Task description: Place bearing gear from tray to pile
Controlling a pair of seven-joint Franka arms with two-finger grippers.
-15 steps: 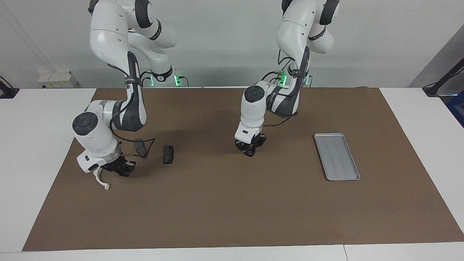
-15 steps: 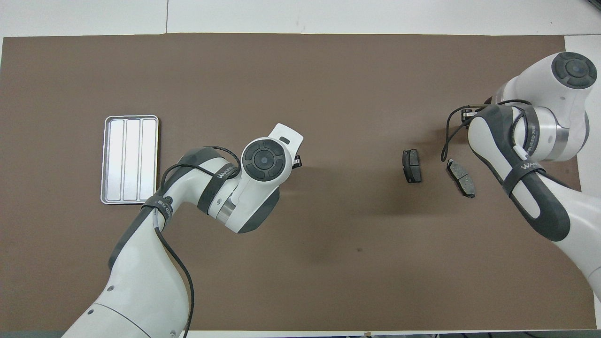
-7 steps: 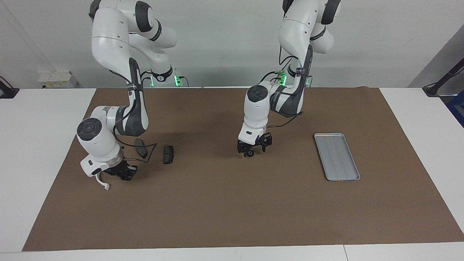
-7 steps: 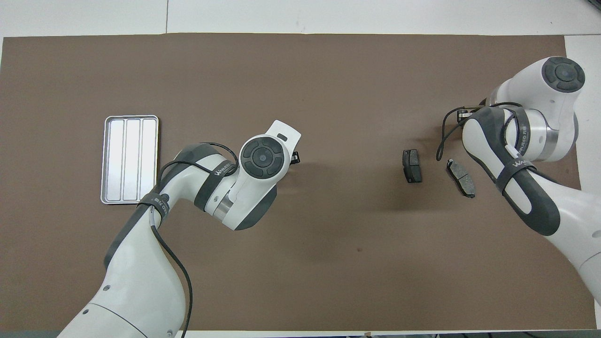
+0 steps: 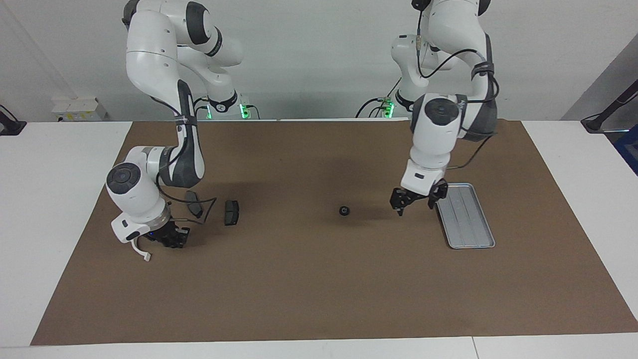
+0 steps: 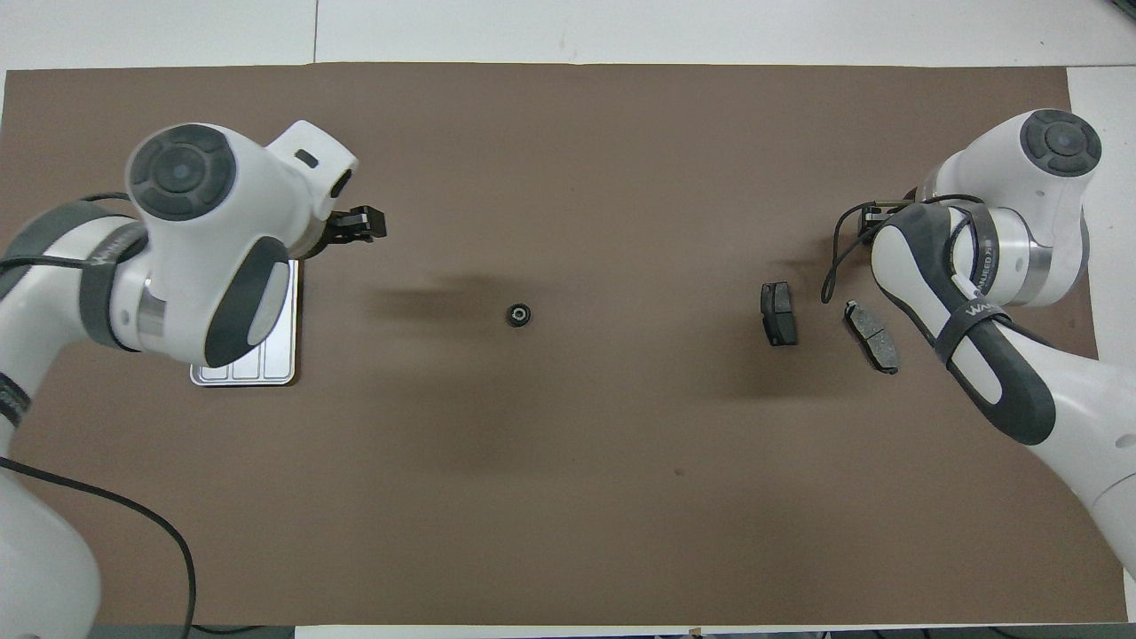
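Bearing gear (image 5: 344,211) sits alone on the brown mat (image 5: 319,299) mid-surface, between the tray (image 5: 473,234) and the pile, well apart from both — off the tray, not yet at the pile. Small dark round part, nothing touching it. Tray lies toward the left arm's end and looks bare where visible in the facing view. Left hand (image 5: 412,198) hangs over the mat just beside the tray's edge, fingers spread, holding nothing. Pile is toward the right arm's end: two dark brake pads, one (image 5: 231,212) nearest the gear, the other (image 5: 193,203) beside it, and a white bracket (image 5: 138,249) close by the right hand (image 5: 169,238). Right hand is low over the mat next to the bracket; its fingers are about half open and still opening; can't tell whether it touches the bracket. Step in hand, as I judge it: gear is dropped halfway, so it looks like a relay — right arm should fetch it and carry it to the pile. To do it well: come straight down over the gear with fingers open wider than the part, centre before closing since a round part may roll or squirt out, lift clear of the mat, and set it down beside the pads without knocking them.
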